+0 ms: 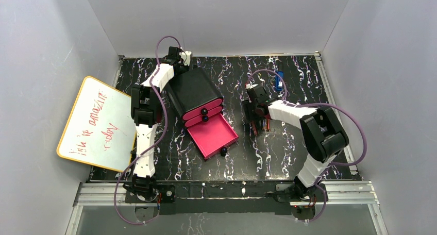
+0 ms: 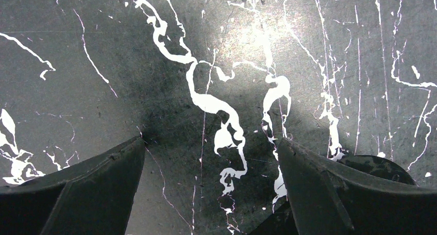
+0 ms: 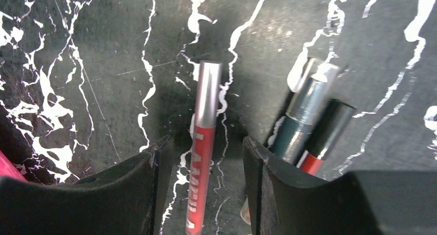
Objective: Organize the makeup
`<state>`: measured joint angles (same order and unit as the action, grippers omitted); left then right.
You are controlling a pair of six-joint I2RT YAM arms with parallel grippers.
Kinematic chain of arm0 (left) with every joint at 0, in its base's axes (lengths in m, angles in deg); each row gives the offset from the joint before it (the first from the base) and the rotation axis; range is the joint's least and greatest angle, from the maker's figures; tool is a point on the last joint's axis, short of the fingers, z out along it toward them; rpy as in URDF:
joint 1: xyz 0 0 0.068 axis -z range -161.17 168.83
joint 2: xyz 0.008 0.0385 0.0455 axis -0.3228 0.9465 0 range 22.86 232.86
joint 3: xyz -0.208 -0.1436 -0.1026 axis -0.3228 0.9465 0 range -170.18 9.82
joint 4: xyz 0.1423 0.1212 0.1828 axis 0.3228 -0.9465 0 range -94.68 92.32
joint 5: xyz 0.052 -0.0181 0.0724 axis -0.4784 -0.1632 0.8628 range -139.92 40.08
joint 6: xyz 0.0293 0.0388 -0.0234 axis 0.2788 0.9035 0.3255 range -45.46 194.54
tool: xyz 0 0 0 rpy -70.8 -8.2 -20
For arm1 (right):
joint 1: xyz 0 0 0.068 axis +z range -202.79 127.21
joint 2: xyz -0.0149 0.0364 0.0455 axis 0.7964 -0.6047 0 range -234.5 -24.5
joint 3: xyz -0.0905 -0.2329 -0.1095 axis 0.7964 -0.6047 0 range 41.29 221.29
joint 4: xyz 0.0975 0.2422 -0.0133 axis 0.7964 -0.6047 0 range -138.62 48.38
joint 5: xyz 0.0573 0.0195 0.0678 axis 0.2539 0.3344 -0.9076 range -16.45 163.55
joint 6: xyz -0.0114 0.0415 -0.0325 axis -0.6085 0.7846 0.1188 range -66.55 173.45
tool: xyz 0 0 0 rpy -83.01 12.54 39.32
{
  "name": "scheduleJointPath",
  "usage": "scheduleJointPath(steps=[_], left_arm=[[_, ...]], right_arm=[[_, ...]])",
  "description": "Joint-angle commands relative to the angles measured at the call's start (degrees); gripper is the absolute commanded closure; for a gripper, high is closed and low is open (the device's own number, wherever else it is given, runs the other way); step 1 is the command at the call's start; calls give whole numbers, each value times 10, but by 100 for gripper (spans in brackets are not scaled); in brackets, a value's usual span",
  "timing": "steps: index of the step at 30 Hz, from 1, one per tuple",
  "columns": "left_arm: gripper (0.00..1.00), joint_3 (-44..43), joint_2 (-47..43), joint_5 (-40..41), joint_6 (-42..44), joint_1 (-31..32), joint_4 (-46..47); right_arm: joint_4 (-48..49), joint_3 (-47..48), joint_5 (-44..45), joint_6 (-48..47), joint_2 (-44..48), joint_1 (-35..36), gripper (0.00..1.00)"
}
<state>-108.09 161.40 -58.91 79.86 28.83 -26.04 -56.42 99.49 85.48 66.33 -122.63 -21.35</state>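
Observation:
A red stick with a silver cap [image 3: 202, 147] lies on the black marbled table between the open fingers of my right gripper [image 3: 203, 160], touching neither finger. Two more sticks lie just right of the right finger: a teal one with a silver cap [image 3: 301, 114] and a black and red one [image 3: 325, 134]. In the top view the right gripper [image 1: 257, 126] points down at sticks [image 1: 264, 125] in the table's middle right. My left gripper [image 2: 211, 147] is open and empty over bare table; in the top view it [image 1: 181, 55] sits at the back, behind the black box. Other makeup is out of view.
The black box with pink drawers [image 1: 193, 93] stands centre left, its bottom pink drawer [image 1: 212, 136] pulled out open. A small blue rectangular object [image 1: 280, 80] lies at the back right. A whiteboard [image 1: 95, 124] leans at the left wall.

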Motion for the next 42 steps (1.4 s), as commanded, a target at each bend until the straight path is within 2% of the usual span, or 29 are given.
scheduleJointPath(steps=[1,3,9,14,21,28,36,42], left_arm=[[2,-4,11,-12,6,13,-41],[2,-6,13,-12,6,13,-41],[2,-7,14,-10,7,13,-42],[2,-8,15,-10,7,13,-43],[2,-9,14,-10,6,13,-43],[2,-8,12,-11,6,14,-43],[2,-9,11,-12,5,14,-43],[2,-8,10,-12,6,14,-43]], right_arm=[[31,10,-48,-11,-19,-1,42],[35,5,-51,-8,-27,-1,45],[17,3,-40,-4,-41,1,78],[-18,18,-3,-6,-28,13,90],[-104,132,49,-4,37,91,97],[-167,255,68,17,16,184,99],[-164,249,63,48,-6,234,99],[-209,245,92,78,-2,255,99]])
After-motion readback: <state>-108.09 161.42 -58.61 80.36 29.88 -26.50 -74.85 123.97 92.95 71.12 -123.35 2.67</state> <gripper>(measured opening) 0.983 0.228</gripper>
